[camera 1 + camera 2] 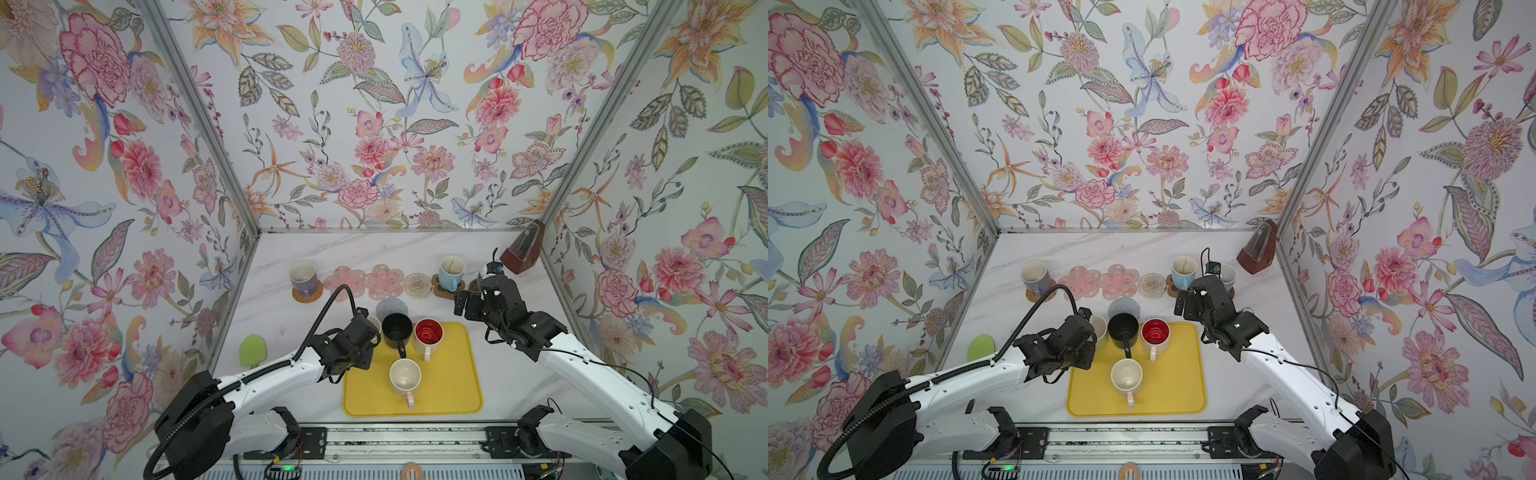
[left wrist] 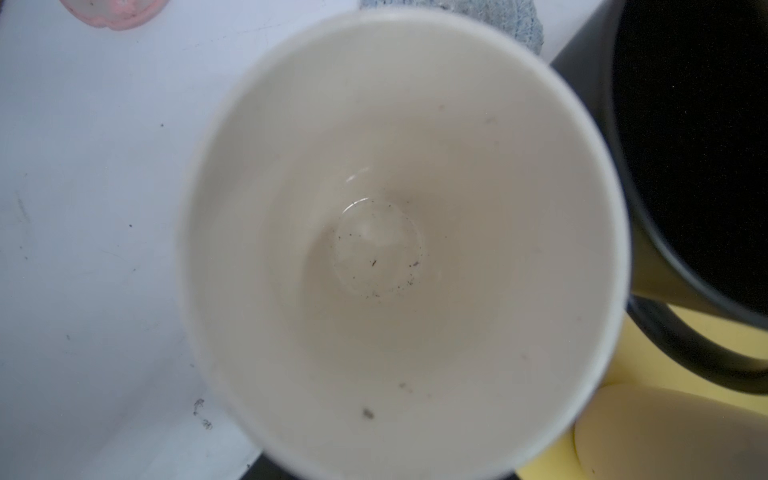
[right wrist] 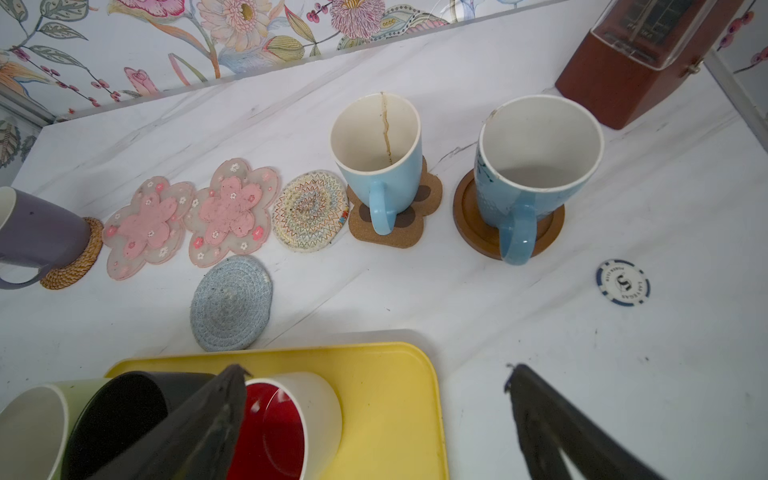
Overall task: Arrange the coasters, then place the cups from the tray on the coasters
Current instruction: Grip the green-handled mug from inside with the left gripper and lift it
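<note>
Three cups (image 1: pixel 303 277) stand on coasters (image 3: pixel 467 220) and four wait on the tray (image 1: pixel 453 374) as the left gripper (image 1: pixel 363 332), its grip impossible to tell, hangs seemingly over the green cup (image 2: pixel 374 145), right gripper (image 3: pixel 372 372) wide open.

Seven mugs are counted: lavender (image 3: pixel 37 237), two light blue (image 3: pixel 378 166) (image 3: pixel 536 178), light green (image 3: pixel 33 428), black (image 1: pixel 397 329), red-lined (image 1: pixel 429 332), cream (image 1: pixel 405 377). Seven coasters are counted: rattan (image 3: pixel 79 262), two pink flowers (image 3: pixel 145 228) (image 3: pixel 228 212), woven (image 3: pixel 309 210), paw-print (image 3: pixel 409 232), wooden (image 3: pixel 473 224), grey (image 3: pixel 230 303). One yellow tray (image 3: pixel 386 395), one metronome (image 3: pixel 623 79), one green brush (image 1: pixel 252 350) and one poker chip (image 3: pixel 622 282) are found.
</note>
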### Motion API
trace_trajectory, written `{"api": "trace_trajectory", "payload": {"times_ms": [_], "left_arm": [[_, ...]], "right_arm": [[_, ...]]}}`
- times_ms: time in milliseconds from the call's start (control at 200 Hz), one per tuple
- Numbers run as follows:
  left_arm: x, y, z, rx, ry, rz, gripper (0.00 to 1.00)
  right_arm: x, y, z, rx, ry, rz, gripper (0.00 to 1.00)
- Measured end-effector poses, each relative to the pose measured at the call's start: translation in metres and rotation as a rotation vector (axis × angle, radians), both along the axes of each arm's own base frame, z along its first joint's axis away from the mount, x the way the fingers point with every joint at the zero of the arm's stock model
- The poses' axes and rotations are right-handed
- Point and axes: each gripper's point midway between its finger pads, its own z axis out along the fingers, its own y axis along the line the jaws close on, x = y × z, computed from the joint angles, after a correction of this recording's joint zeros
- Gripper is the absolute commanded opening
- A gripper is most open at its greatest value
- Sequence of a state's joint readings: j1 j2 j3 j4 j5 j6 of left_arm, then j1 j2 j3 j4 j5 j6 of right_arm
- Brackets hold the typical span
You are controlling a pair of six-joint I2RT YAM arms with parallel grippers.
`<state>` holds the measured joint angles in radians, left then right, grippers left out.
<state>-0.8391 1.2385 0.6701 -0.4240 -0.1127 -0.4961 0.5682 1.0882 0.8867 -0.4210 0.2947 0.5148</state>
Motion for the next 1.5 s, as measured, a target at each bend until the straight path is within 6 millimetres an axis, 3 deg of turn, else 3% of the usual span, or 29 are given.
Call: {"api": "trace_trajectory", "payload": {"times_ms": [485, 946, 1256, 1501], "left_arm": [[0.002, 0.007, 0.001, 0.039, -0.012, 0.014, 0.00], [0.000, 0.025, 0.010, 0.103, -0.037, 0.045, 0.00], [0.022, 0.033, 0.066, 0.077, -0.172, 0.092, 0.00], [0.060, 0.063, 0.091, 0.054, -0.239, 0.222, 0.00]], "right_arm": [[-0.001, 0.000, -0.005, 0.003, 0.007, -0.004, 0.99], [-0.001, 0.000, -0.005, 0.006, 0.009, -0.004, 0.99], [-0.001, 0.000, -0.004, 0.007, 0.008, -0.004, 0.99], [-0.003, -0.001, -0.001, 0.013, -0.002, -0.003, 0.99]]}}
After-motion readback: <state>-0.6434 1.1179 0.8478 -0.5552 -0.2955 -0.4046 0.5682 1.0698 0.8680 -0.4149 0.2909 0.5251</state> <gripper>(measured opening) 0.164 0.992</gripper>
